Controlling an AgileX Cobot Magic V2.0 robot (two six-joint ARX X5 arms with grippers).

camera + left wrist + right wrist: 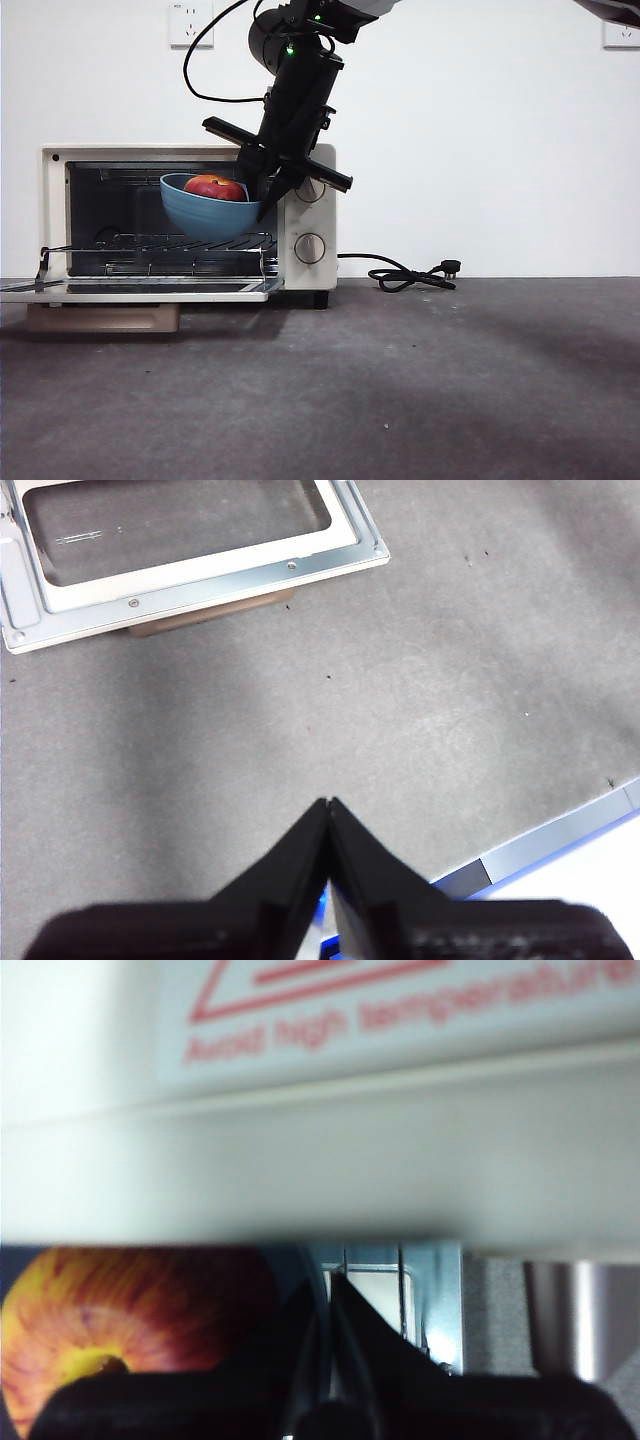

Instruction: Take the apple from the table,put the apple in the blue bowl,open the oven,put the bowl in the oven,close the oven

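While the right gripper (268, 192) jaws pinch the bowl (208, 212) rim, the bowl hangs just beside them with the apple (214, 187) inside, above the rack in the open oven (300, 225). Left gripper (329, 805) jaws closed, empty, over bare tabletop (420, 690).

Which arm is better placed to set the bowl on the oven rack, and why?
The right. Its hand already grips the bowl, apple inside, at the open oven. The left hand hangs shut over bare table.
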